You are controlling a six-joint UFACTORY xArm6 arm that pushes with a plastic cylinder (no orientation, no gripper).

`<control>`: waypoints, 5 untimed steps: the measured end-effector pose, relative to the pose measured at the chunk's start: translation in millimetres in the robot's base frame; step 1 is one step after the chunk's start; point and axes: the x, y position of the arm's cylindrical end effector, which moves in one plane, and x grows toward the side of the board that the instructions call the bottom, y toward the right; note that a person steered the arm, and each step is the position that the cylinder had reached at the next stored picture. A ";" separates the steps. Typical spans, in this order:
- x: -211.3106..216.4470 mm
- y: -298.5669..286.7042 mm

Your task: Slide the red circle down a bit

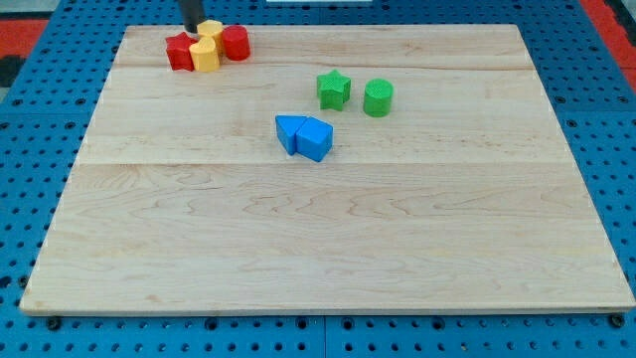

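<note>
The red circle (236, 42) stands near the board's top left, at the right end of a tight cluster. Touching it on the left are two yellow blocks, one behind (211, 30) and one in front (205, 56), and a red block (180, 52) of unclear shape at the cluster's left end. My tip (194, 28) comes down at the view's top edge, just behind the cluster, between the red block and the rear yellow block. It is to the upper left of the red circle, not touching it.
A green star (334, 89) and a green cylinder (378, 97) sit right of centre in the upper half. Two blue blocks (305, 135) lie together below the star. The wooden board (328, 239) rests on a blue pegboard.
</note>
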 end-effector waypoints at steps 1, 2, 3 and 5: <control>15.2 -0.3; 34.6 -3.1; 34.1 -2.3; 0.6 30.4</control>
